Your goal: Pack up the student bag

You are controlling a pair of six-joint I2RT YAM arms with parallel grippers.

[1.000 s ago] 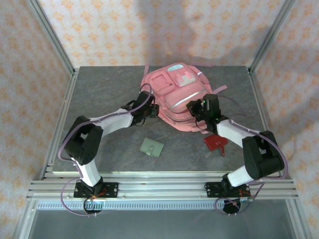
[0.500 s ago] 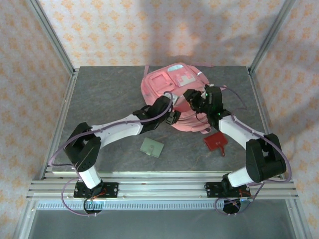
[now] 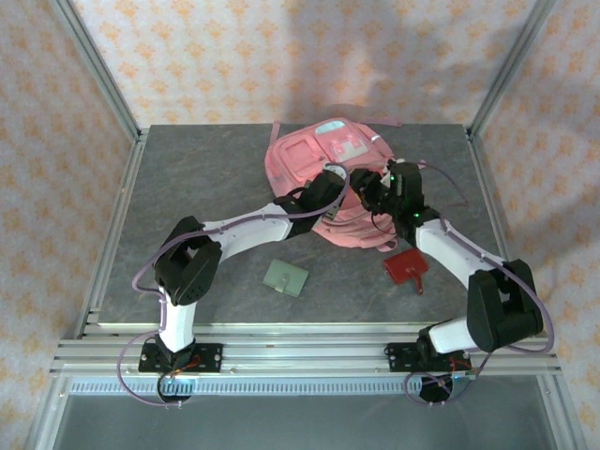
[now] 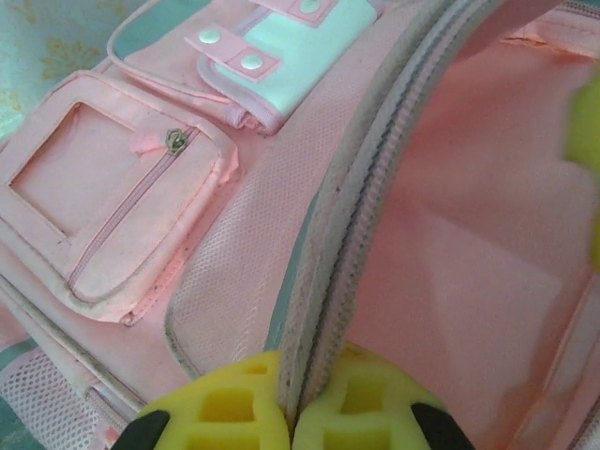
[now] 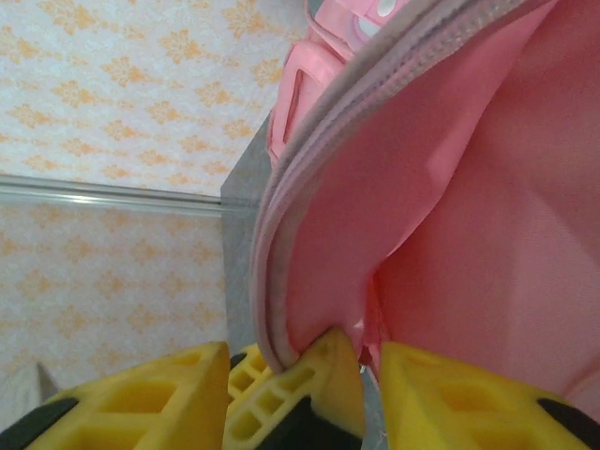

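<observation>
From above, the pink bag [image 3: 305, 161] lies at the far middle of the grey table [image 3: 187, 187]. The left gripper [image 3: 330, 183] and the right gripper [image 3: 368, 193] both reach onto its near side, close together.

In the left wrist view, the left gripper [image 4: 291, 412] is pinched tight on the zip edge of the bag [image 4: 141, 187], next to the front pocket.

In the right wrist view, the right gripper [image 5: 302, 364] has its jaws partway apart. The zip edge of the bag [image 5: 450, 187] sits clear of them, held by the left gripper.
</observation>
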